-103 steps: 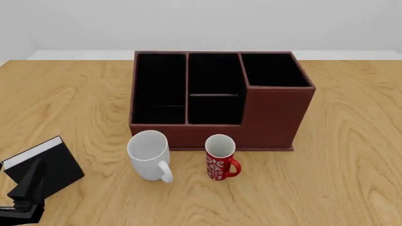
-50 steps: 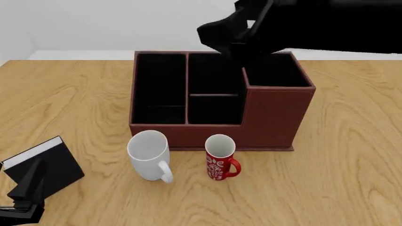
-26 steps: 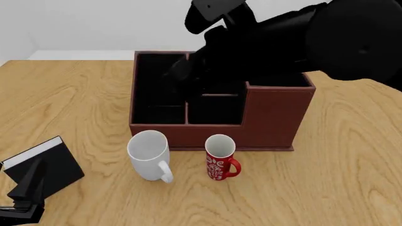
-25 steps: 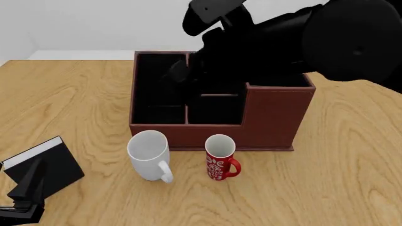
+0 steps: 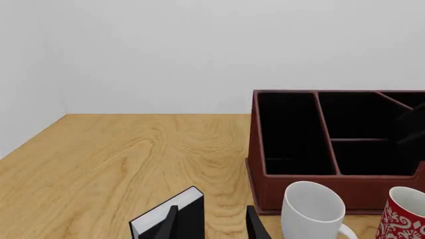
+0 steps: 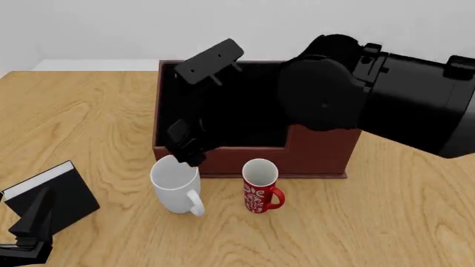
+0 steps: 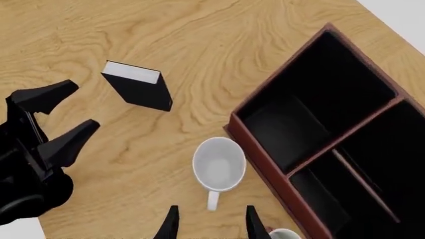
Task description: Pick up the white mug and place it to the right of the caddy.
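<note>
The white mug (image 6: 177,186) stands upright in front of the caddy's (image 6: 321,146) left end, handle toward me. My right gripper (image 6: 186,156) is open and hangs just above the mug's far rim. In the right wrist view the mug (image 7: 218,167) lies straight ahead of the gripper (image 7: 209,226), with the caddy (image 7: 319,124) beside it. My left gripper (image 6: 33,222) is open and empty at the near left, by a black box. The left wrist view shows the white mug (image 5: 312,211) and the caddy (image 5: 292,134).
A red patterned mug (image 6: 260,186) stands just right of the white mug. A small black box with a white edge (image 6: 52,194) sits at the near left, in front of the left gripper. The right arm's bulky body (image 6: 386,105) hangs over the caddy.
My right arm has swung in from the top right, passed over the caddy and come down, bringing its gripper above the white mug. The left arm and the mugs have not moved.
</note>
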